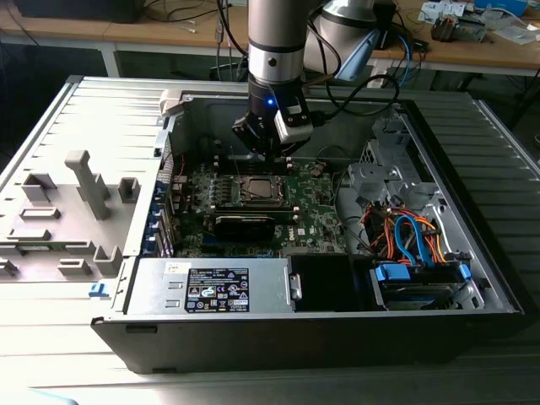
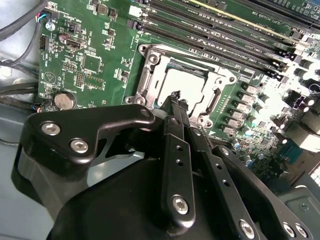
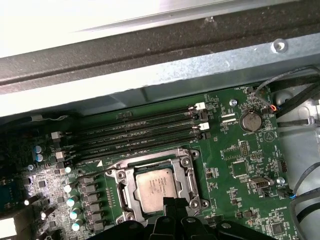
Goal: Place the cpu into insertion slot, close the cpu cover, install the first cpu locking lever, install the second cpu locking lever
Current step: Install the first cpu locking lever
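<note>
- The cpu lies in the insertion slot, framed by the cpu cover.
- The pincer hangs above, fingertips together, empty, hiding the slot's near edge.

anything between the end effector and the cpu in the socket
Nothing visible. In both wrist views the end effector hangs just above the cpu, which already sits in the insertion slot with the cpu cover framing it.
</note>
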{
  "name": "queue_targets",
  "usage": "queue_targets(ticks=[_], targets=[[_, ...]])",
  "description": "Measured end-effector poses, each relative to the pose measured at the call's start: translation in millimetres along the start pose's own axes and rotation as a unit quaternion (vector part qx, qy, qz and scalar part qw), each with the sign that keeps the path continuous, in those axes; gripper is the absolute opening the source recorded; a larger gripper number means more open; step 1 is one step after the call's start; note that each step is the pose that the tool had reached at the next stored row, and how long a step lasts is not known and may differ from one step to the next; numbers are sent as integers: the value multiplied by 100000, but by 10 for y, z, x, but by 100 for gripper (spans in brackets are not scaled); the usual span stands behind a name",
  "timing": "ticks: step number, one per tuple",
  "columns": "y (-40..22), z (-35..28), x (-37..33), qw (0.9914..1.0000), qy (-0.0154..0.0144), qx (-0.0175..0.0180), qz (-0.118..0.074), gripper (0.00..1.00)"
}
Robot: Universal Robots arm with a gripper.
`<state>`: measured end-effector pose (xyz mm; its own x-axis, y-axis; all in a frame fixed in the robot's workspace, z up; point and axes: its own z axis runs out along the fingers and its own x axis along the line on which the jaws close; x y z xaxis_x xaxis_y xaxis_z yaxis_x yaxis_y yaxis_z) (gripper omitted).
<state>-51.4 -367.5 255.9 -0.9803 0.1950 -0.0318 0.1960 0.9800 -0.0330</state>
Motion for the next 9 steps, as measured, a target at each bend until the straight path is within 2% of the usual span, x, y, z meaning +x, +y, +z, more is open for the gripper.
queue_targets(ticks=[9], targets=[[0, 0, 0, 99985, -58, -55, -1745, 11]])
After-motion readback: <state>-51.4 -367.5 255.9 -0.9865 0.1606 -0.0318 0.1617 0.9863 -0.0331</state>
